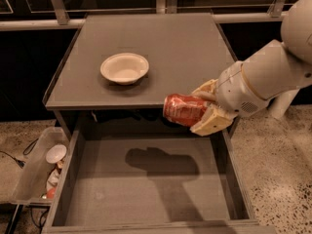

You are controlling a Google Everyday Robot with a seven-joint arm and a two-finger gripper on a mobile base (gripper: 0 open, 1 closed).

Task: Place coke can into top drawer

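My pincer (204, 109) is clenched on the red can (182, 109), which lies sideways above the back of the open drawer (146, 194), just above the level of the surface (185, 48) carrying the bowl (125, 68).

My one camera sits high in front of the desk (161, 57), tilted steeply down and facing its far edge. It is near: the desk top fills the upper half, the open drawer (146, 194) the lower. My claw (204, 108), clamped on the can (181, 109), shows at right, above the drawer's back.
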